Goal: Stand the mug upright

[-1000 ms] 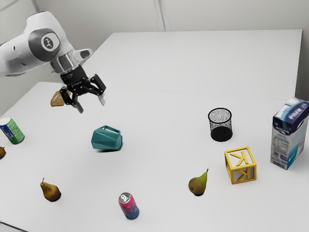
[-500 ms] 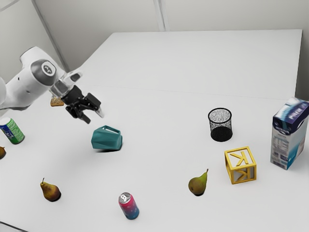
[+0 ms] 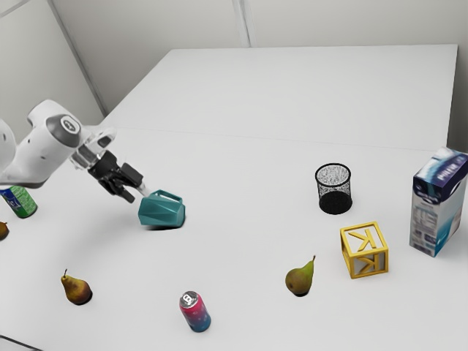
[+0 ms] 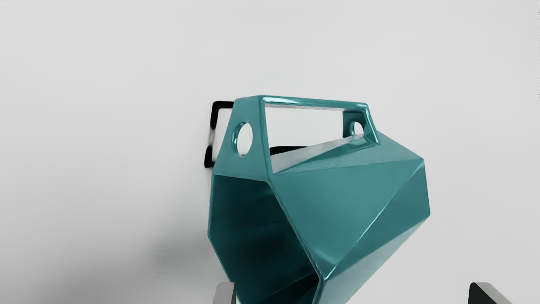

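The black gripper [image 3: 136,196] is low over the table in the exterior view, at the side of the teal mug [image 3: 162,210] toward the exterior view's left. The mug lies on its side with its handle uppermost. In the wrist view the gripper [image 4: 351,293] is open, its two fingertips wide apart. The faceted mug [image 4: 337,202] shows its dark open mouth, and one fingertip overlaps the mouth's lower edge in the picture; whether they touch I cannot tell.
Near the mug on the table [image 3: 241,248] are a brown pear [image 3: 77,289] and a pink-blue can [image 3: 195,312]. Farther off stand a green pear [image 3: 299,279], a yellow block [image 3: 364,250], a black mesh cup [image 3: 334,190] and a carton [image 3: 436,203]. A green can [image 3: 22,202] stands below the arm.
The arm has come down, bringing my gripper from above and behind the mug to low beside it. The mug has not moved.
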Controlling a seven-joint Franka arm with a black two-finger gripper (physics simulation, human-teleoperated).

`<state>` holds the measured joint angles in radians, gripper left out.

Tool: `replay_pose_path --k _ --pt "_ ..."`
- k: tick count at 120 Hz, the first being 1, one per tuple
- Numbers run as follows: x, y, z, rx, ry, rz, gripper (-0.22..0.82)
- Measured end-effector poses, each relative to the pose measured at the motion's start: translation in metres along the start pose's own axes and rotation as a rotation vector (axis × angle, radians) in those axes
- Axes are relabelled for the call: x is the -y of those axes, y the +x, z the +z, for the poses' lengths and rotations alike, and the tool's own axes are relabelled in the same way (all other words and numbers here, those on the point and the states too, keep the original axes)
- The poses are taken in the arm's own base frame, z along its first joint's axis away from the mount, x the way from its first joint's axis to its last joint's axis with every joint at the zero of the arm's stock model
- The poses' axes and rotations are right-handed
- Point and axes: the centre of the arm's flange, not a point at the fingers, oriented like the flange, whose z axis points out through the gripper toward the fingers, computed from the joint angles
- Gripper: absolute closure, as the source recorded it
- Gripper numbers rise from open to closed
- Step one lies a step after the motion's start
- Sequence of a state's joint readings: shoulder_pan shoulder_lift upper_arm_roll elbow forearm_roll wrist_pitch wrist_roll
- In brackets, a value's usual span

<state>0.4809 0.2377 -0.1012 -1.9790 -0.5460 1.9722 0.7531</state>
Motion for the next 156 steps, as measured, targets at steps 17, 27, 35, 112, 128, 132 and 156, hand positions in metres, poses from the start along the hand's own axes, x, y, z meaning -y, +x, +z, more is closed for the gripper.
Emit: replay_pose_path --k 17,27,35,112,128,132,156 --pt "0.007 -0.001 0.008 -0.005 -0.044 0.013 0.0" --pt "0.013 -0.003 0.012 -0.007 -0.081 0.013 0.0" --pt "0.021 -0.004 0.015 -0.006 -0.122 0.005 0.0" --pt "0.017 -0.006 0.038 0.013 -0.285 0.051 0.67" --pt "0.013 -0.004 0.034 0.008 -0.281 0.068 0.73" --pt "0.012 -0.004 0.034 0.007 -0.279 0.072 0.74" --pt "-0.015 0.003 0.016 0.002 -0.219 0.132 0.77"
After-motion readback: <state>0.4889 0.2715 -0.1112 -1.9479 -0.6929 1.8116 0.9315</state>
